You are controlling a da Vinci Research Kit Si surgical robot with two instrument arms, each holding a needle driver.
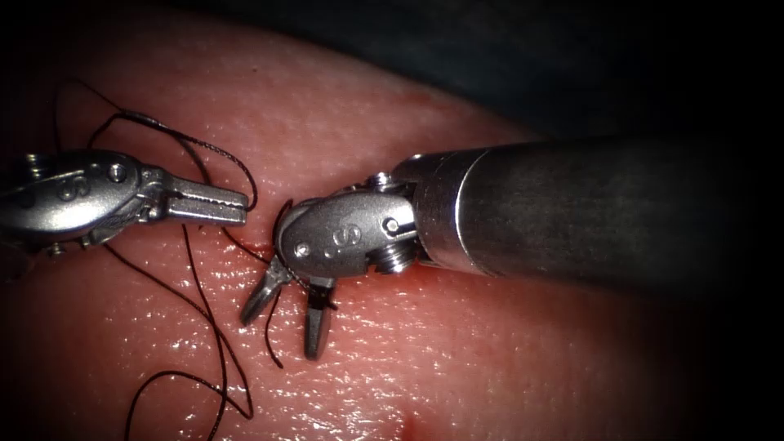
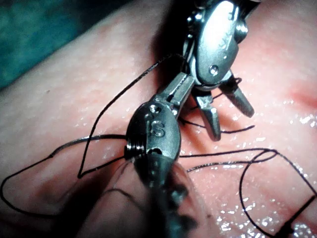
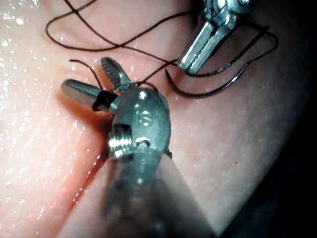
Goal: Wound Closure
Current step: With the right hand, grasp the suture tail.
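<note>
- The left tool (image 1: 222, 204) lies nearly level, its long axis pointing toward the right tool's wrist. Its two jaws are pressed together along their whole length.
- Dark thread (image 1: 214, 327) touches the tip of those closed jaws. Whether any of it is pinched between them cannot be told.
- The right tool (image 1: 280, 336) bends sharply at its wrist, so its jaws point down and away from its shaft (image 1: 588, 204). They stand spread wide in a V and hold nothing.
- A short loose tail of thread runs through the gap between the spread jaws.
- The needle (image 3: 208, 95) lies just past the left tool's tip, between that tip and the right tool's wrist. It is a thin dark arc, with both ends curving up toward the left tool.
- Neither tool holds the needle. Whether its point is in the tissue cannot be told.
- The tissue (image 1: 490, 351) is a pale pink rounded mound, wet and glistening, with a fine pebbled skin texture.
- Red fluid (image 3: 81, 186) forms a streak on the tissue beside the right tool's shaft.
- More thread lies in slack loops on the tissue around and below the left tool.
- Both tools are smooth grey metal with ridged inner jaw faces. The surroundings beyond the tissue are dark.
</note>
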